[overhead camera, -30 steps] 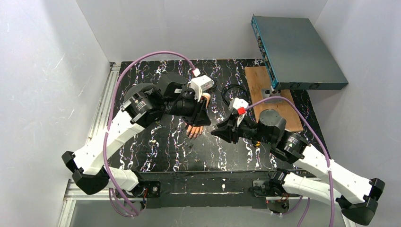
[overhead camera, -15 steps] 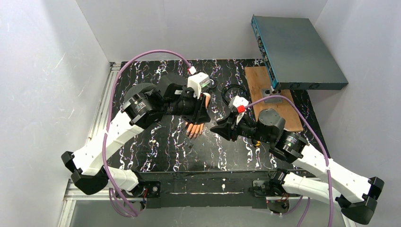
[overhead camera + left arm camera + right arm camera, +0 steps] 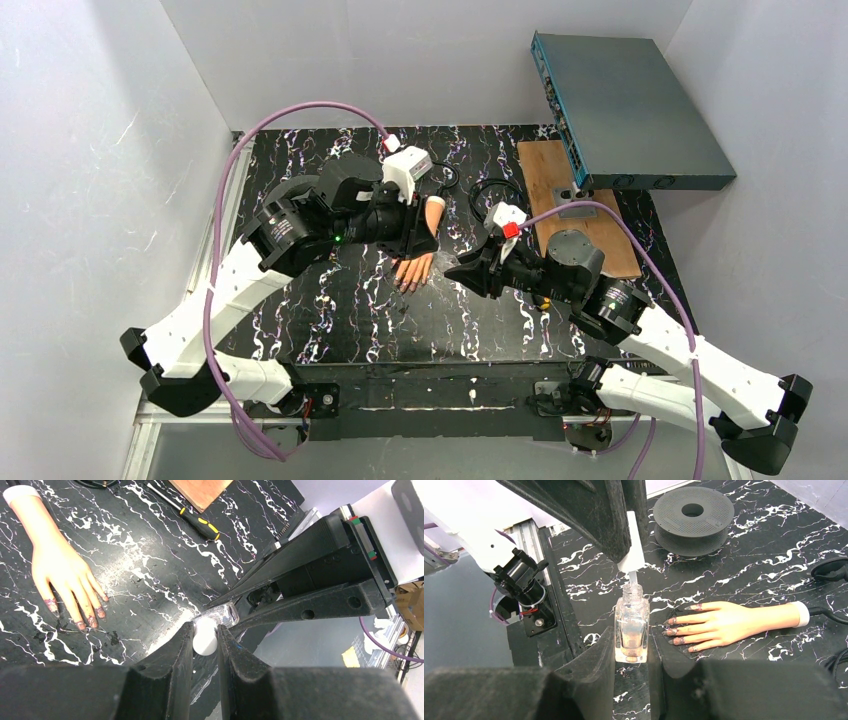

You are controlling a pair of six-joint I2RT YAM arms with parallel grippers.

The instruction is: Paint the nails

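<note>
Left fingers (image 3: 205, 630) clamp the brush cap (image 3: 634, 555) above the bottle (image 3: 631, 622), which the right fingers (image 3: 631, 655) grip upright. The nails (image 3: 676, 630) lie just beside the right fingers. The mannequin hand (image 3: 724, 622) lies flat on the tabletop (image 3: 749, 565), its length pointing them at the bottle.

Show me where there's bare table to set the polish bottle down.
Bare table runs between the model hand's fingertips and the near edge, stretching toward the left arm. Crowded: right of the model hand, where the left claw with the cap meets the right claw with the bottle, plus cable, screwdriver and wooden board.
</note>
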